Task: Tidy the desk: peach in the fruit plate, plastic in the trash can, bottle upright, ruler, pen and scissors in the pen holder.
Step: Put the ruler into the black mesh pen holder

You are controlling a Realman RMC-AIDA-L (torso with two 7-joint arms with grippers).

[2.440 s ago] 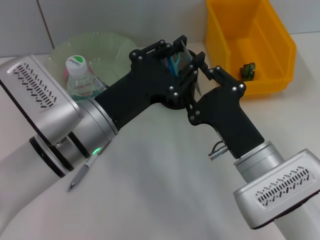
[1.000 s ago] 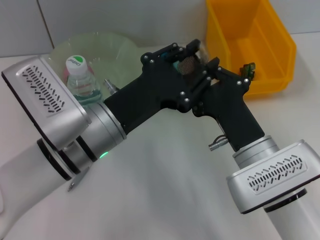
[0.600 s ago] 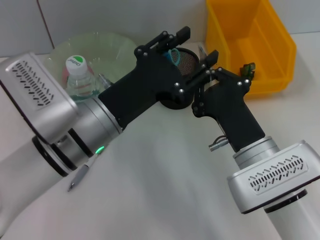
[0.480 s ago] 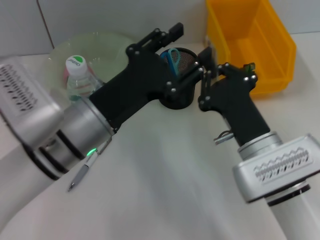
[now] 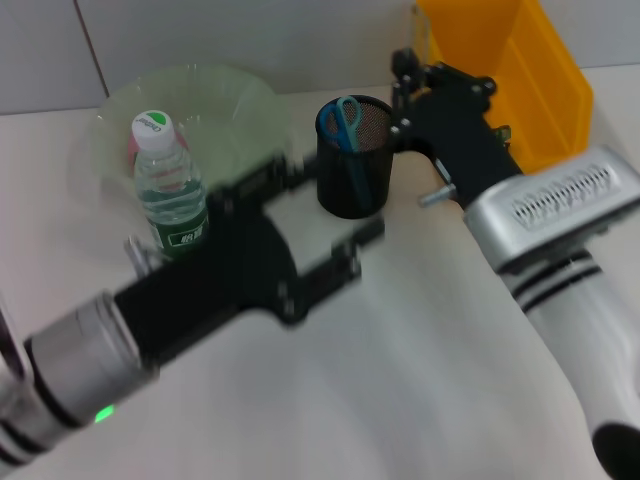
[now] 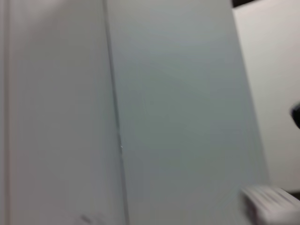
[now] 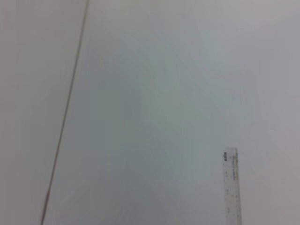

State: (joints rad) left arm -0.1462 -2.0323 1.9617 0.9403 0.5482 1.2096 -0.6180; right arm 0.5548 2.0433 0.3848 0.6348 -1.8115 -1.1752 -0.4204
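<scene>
Left gripper (image 5: 335, 200), blurred at the pen holder's (image 5: 354, 160) 7 o'clock, looks spread and empty. Right gripper (image 5: 404, 62), at its 1 o'clock, pinches one clear ruler (image 7: 232, 187). One pair of scissors (image 5: 347, 118) stands inside. One bottle (image 5: 168, 190) stands upright at 9 o'clock, its cap and label print unreadable.

Black mesh pen holder (image 5: 353, 170) showing blue-handled scissors (image 5: 347, 118); yellow bin (image 5: 520, 70); pale green plate (image 5: 215, 105); bottle (image 5: 168, 190) wearing green label, green-white cap; clear ruler (image 7: 232, 185).
</scene>
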